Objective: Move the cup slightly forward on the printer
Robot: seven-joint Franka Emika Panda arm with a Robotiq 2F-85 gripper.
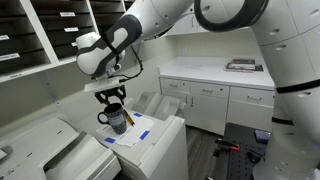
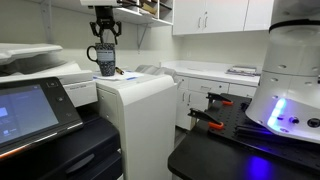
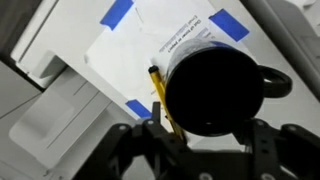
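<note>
You had the cup (image 3: 210,90) standing on the printer (image 2: 135,100), its mouth dark in the wrist view, so nothing inside could be made out, and a thin yellow stick (image 3: 158,92) lying on the paper beside the cup at 9 o'clock; the handle (image 3: 272,82) pointed to 3 o'clock. The gripper (image 3: 200,150) hung straight above the mug with its jaws spread wide, one finger on each side of the rim, and you could not tell whether either finger touched it. Under the cup lay a white sheet (image 3: 120,55) fastened with blue tape (image 3: 115,12) at 11, 1 and 8 o'clock from the mug. In an exterior view the cup (image 2: 105,62) sat near the 9 o'clock end of the printer's flat top, with bare grey panel running off toward 3 o'clock to the edge. In an exterior view the cup (image 1: 117,118) was on the sheet (image 1: 133,137), with the printer's (image 1: 165,135) top open toward 4 o'clock and the gripper (image 1: 110,97) directly over it. Around it, from the left: wall shelves (image 1: 40,35) with paper in the slots, a second copier (image 2: 40,70) with a touch screen (image 2: 30,110) just beside the printer, a white counter (image 1: 215,75) with cabinets well apart, and red-handled clamps (image 2: 205,118) on a dark table near the robot base (image 2: 290,85).
</note>
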